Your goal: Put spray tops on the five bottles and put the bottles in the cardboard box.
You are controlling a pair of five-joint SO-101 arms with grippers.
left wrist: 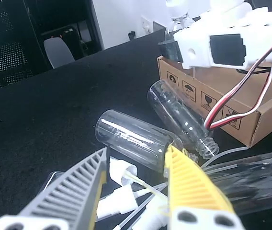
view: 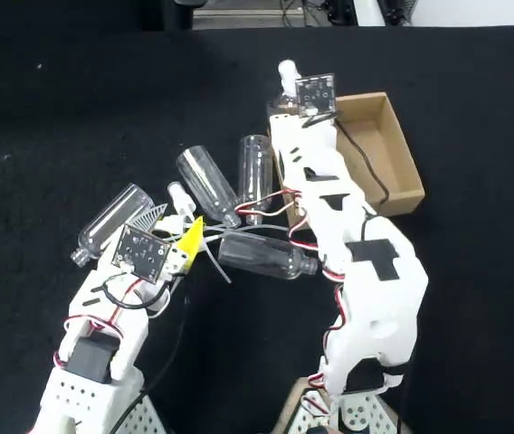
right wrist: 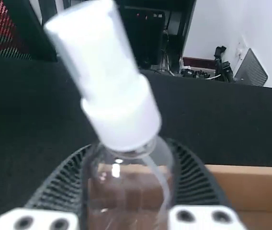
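So the right jaws pinch a clear bottle (right wrist: 126,191) already wearing its white spray top (right wrist: 108,84), left jaws spread wide over loose tops (left wrist: 117,200).

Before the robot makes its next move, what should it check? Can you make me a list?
1. Is the spray top on the held bottle? Ok, it sits on the neck.
2. Does the right gripper grip that bottle? Ok, it is shut around it.
3. Is the held bottle over the cardboard box opening? Cannot tell; it is at the box's edge.
4. Is the left gripper ready to pick? Ok, it is open above the loose spray tops.
5. Are the other four bottles capped? Not ok, they lie on the table with bare necks.
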